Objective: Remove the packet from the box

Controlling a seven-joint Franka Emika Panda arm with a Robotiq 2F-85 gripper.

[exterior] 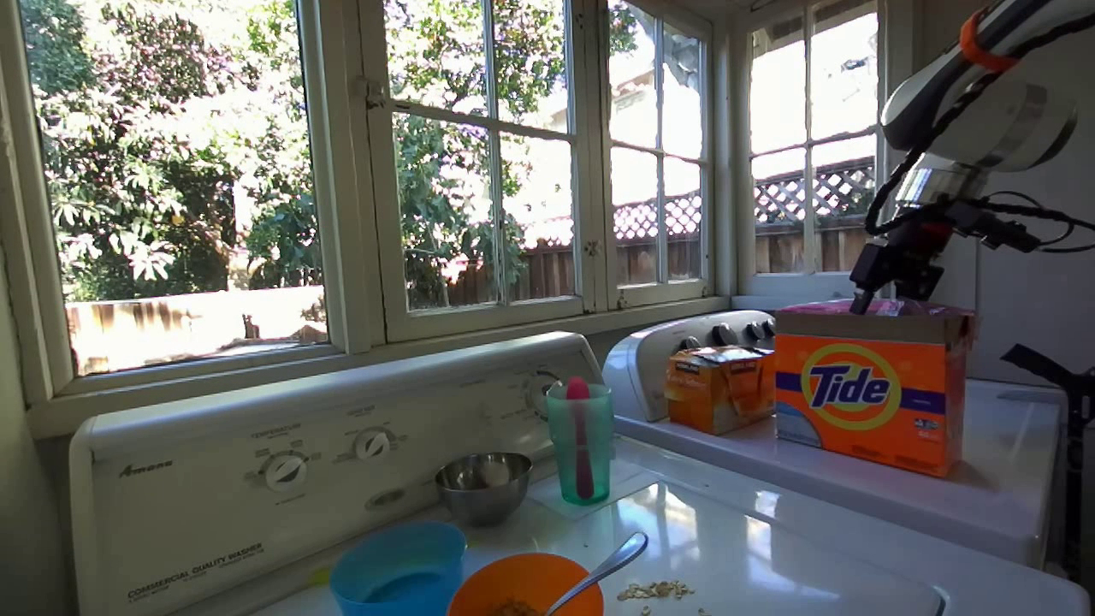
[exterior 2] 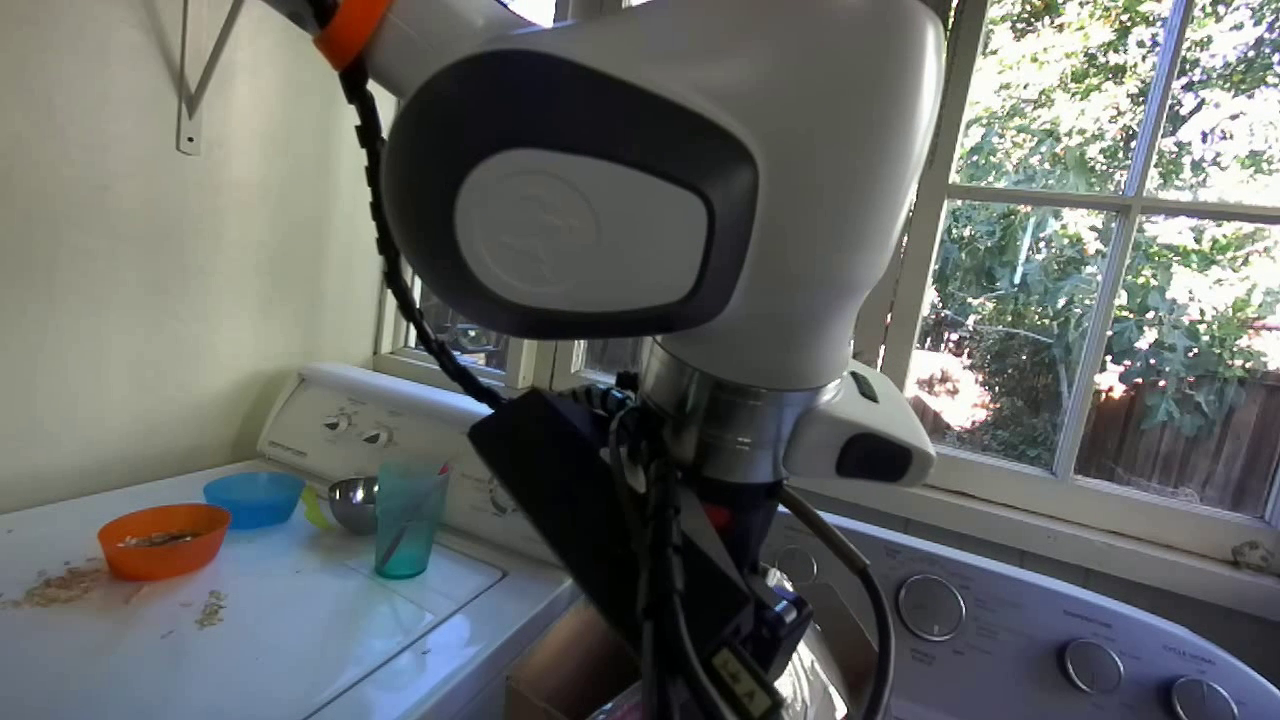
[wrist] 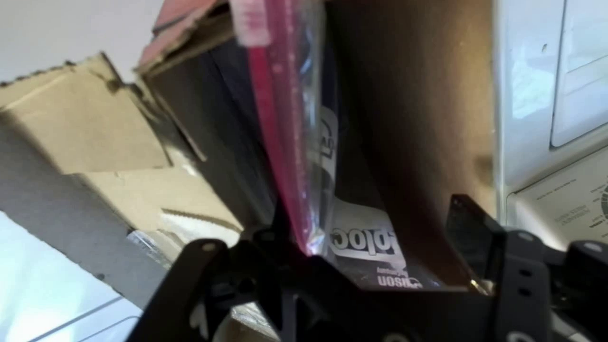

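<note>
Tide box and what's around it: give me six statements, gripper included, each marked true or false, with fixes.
1. The packet is in the Tide box. True.
2. The gripper is at the open top of the Tide box. True.
3. Its jaws are clamped together. False: in the wrist view they stand apart.
4. The small orange box is stacked on the Tide box. False: the small orange box stands beside it.
5. The green cup holds a reddish utensil. True.
6. The metal spoon is in the green cup. False: the metal spoon is in the orange bowl.

The packet is glossy plastic, the box cardboard.
</note>
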